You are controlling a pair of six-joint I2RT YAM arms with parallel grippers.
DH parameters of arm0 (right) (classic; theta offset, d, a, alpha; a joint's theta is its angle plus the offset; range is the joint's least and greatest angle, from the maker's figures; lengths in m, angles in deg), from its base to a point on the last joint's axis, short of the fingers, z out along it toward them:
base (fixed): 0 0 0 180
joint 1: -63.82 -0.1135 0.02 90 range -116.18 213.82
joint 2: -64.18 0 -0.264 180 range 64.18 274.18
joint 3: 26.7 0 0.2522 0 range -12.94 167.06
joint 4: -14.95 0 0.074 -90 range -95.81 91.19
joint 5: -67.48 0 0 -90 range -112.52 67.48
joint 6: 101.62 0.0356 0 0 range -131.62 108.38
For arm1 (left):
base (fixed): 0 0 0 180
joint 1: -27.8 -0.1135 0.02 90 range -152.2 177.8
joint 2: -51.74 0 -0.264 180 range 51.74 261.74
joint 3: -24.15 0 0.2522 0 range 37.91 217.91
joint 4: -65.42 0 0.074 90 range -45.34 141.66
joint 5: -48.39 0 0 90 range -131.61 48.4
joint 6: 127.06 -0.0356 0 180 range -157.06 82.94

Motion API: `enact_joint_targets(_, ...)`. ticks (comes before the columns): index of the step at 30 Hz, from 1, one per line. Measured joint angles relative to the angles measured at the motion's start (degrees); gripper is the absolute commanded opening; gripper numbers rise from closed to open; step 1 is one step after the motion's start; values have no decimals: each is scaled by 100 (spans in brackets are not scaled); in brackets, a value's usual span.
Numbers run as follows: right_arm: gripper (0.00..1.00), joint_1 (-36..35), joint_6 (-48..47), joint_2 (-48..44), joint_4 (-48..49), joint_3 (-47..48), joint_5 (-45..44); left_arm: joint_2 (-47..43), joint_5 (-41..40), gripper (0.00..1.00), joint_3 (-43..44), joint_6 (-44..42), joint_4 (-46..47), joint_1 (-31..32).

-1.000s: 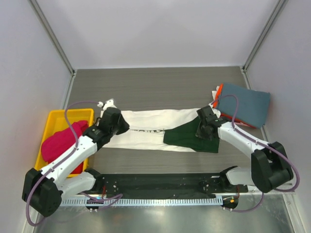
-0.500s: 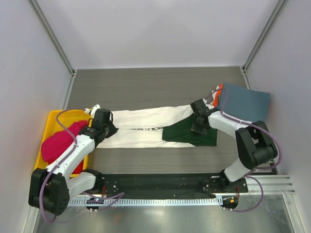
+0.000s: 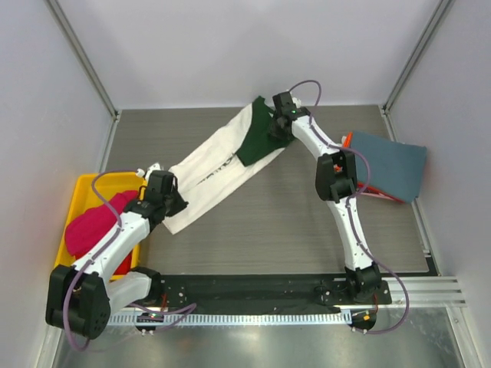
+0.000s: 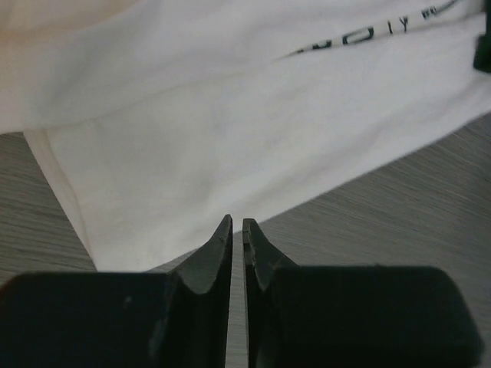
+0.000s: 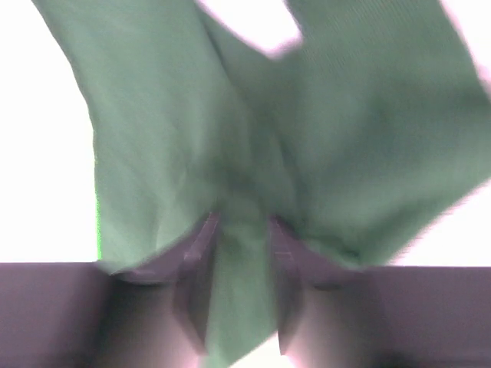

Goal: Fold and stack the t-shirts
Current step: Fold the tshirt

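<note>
A dark grey, wood-grained bench (image 3: 261,222) fills the floor of a booth. Pale walls (image 3: 245,54) close its far, left and right edges. A slanted metal post rises at the far-left corner (image 3: 84,57) and another at the far-right corner (image 3: 414,57). A yellow plastic bin (image 3: 83,193) sits against the left edge, towards the near-left corner. A black plate (image 3: 245,290) runs along the near edge, with a toothed silvery rail (image 3: 253,316) just in front of it.
</note>
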Motion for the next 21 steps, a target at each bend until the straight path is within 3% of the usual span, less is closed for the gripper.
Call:
enact_joint_targets(1,44,0,-81,197,-13,407,39,-87,111,12,-9,-79,22,0)
enact_joint_targets(3,46,4,-186,11,-153,334,90,-251,374,16,-52,-245,74,42)
enact_joint_targets(9,47,-11,-269,-2614,667,-2743,389,-544,542,36,-199,-693,81,881)
enact_joint_targets(15,47,-13,-234,-4645,1845,-5121,859,116,118,37,-22,-1165,31,1646)
enact_joint_targets(21,47,-13,-50,-5394,2474,-6961,1342,1003,-337,36,173,-1445,-31,1650)
